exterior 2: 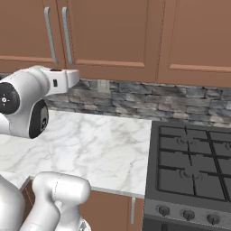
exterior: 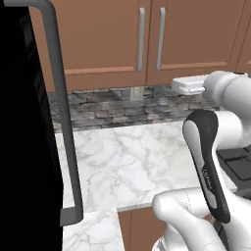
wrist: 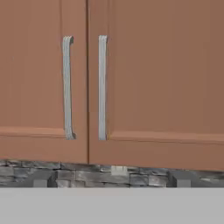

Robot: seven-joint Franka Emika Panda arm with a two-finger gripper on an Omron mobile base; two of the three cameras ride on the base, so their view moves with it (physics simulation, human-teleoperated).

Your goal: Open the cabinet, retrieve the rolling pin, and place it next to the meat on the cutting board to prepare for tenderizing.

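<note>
— What's in front of the arm?

— The cabinet (wrist: 87, 87), brown wood with a smooth matte face, both flat doors shut and meeting at a thin dark seam. Each door carries a slim upright silver bar handle; the two handles (wrist: 66, 87) stand close either side of the seam, and a shallow ledge runs across each door near its lower edge.

— And the claw?

— The claw (wrist: 109, 181) is spread wide, with nothing between its tips. From the hand's own camera the two small dark finger tips (wrist: 40, 181) sit well apart, low against the stone strip under the cabinet, clear of both handles.

— What's under the cabinet?

— A backsplash (exterior 2: 135, 97) of rough, stacked grey stone, with a small pale outlet plate (exterior 2: 103, 85) set in it. Below that, the white marble worktop (exterior: 127, 157), polished, veined in grey.

— Anything to the sides?

— To the right a black gas hob (exterior 2: 194, 158) with cast grates and a row of round knobs along its front. To the left a tall black appliance with a long bent grey bar handle (exterior: 63, 112).
</note>
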